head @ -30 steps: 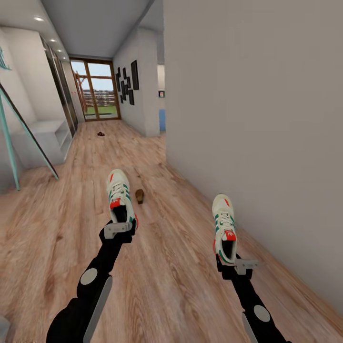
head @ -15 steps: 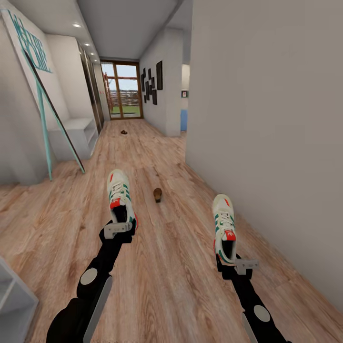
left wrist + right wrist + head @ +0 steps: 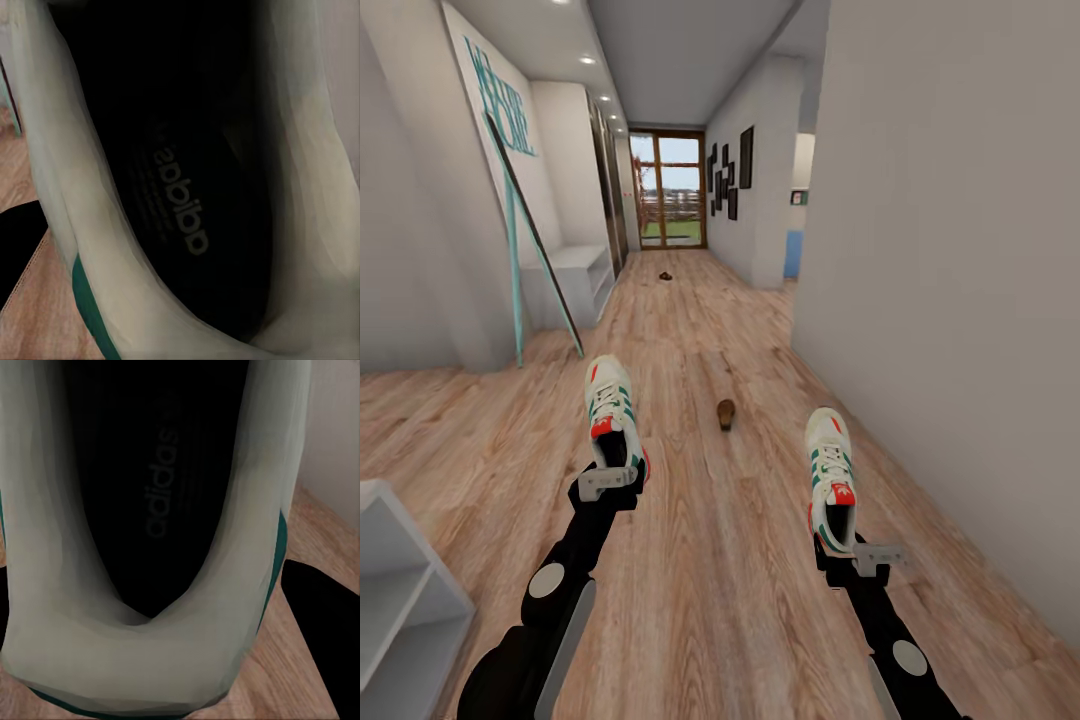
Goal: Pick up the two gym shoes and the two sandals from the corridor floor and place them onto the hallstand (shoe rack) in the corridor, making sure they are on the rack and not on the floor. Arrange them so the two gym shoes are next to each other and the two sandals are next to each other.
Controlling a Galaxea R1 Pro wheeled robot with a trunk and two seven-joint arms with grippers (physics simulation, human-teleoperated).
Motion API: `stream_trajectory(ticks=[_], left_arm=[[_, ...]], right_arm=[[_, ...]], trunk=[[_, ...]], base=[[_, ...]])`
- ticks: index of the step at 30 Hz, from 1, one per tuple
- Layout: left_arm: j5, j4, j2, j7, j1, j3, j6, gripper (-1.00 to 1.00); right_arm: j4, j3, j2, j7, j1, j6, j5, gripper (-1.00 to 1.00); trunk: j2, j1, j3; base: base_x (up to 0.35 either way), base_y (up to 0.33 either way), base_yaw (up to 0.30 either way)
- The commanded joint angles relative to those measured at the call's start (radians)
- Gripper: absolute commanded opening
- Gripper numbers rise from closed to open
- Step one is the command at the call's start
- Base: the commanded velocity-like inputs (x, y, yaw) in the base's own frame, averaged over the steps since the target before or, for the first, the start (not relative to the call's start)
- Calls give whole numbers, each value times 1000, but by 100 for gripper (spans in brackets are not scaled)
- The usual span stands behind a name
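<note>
Each gripper holds one cream-white gym shoe by the heel, toe pointing away and raised over the corridor floor point(image 3: 710, 560). My left gripper point(image 3: 610, 479) is shut on the left gym shoe point(image 3: 609, 408), whose dark insole point(image 3: 176, 214) fills the left wrist view. My right gripper point(image 3: 857, 548) is shut on the right gym shoe point(image 3: 829, 470), seen from inside point(image 3: 150, 510) by the right wrist camera. One brown sandal point(image 3: 726, 413) lies on the floor between and beyond the shoes. A second sandal point(image 3: 665, 277) lies far down the corridor. The low light-grey hallstand point(image 3: 574, 278) stands against the left wall.
A tall teal-edged panel point(image 3: 520, 215) leans on the left wall in front of the hallstand. A white shelf unit point(image 3: 405, 590) is close at my lower left. A plain wall point(image 3: 960, 300) runs along the right. A glass door point(image 3: 670, 192) ends the corridor.
The camera has turned left, so the corridor, sandals and right wall slid right in the picture. The white shelf unit has come into view at lower left. Both arms hold their shoes as before.
</note>
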Motion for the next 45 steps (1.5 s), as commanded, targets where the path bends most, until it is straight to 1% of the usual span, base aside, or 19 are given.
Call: stream_trajectory(ticks=[1,24,45], left_arm=[[6,-1,0,7,-1,-2,5,-100],[6,-1,0,7,-1,-2,5,-100],[6,-1,-1,7,-1,-2,5,-100]], right_arm=[[0,-1,0,-1,0,-3,2,-100],[0,-1,0,-1,0,-3,2,-100],[0,-1,0,-1,0,-3,2,-100]], trunk=[[0,0,-1],[0,0,-1],[0,0,-1]], base=[[175,-144,292],[226,-228,285],[227,-210,13]])
